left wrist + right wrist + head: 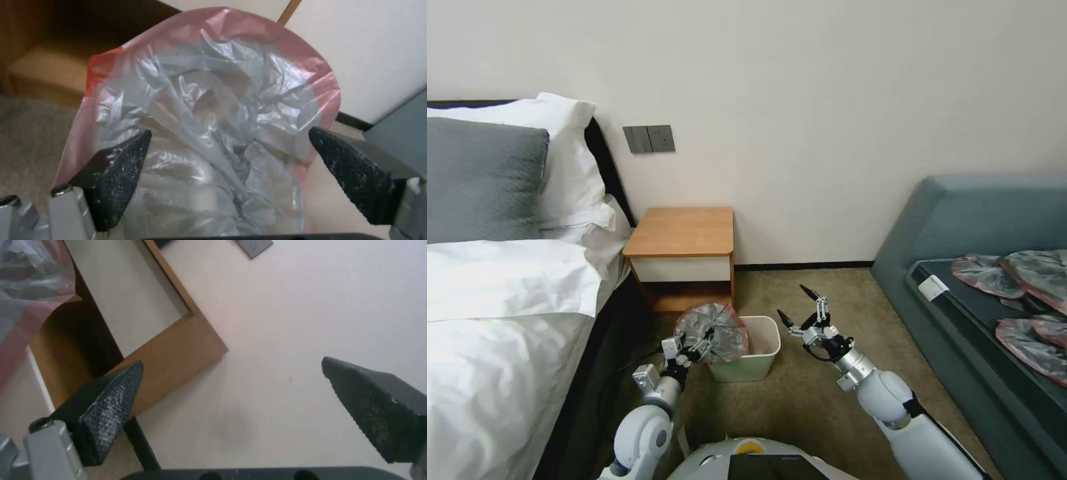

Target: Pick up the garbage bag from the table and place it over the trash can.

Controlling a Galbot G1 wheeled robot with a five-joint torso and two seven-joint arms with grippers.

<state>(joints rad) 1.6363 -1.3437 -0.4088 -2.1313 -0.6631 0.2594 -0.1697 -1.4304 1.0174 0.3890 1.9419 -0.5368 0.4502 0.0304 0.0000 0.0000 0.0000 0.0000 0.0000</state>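
The garbage bag (714,330), crinkly grey plastic with a pinkish-red rim (262,36), stands spread out over the left edge of the trash can (757,357), a pale cream bin on the carpet. My left gripper (697,347) sits right at the bag's near side, open, with its fingertips (133,150) wide apart either side of the plastic. My right gripper (797,305) hovers open just right of the bin, holding nothing (232,361). The table (680,230), an orange-brown nightstand, stands behind the bin with its top bare.
A bed with white linen (500,300) and a dark frame runs along the left, close to my left arm. A blue-grey sofa (960,220) on the right carries several more bags (1027,273). Carpet (807,400) lies open between bin and sofa.
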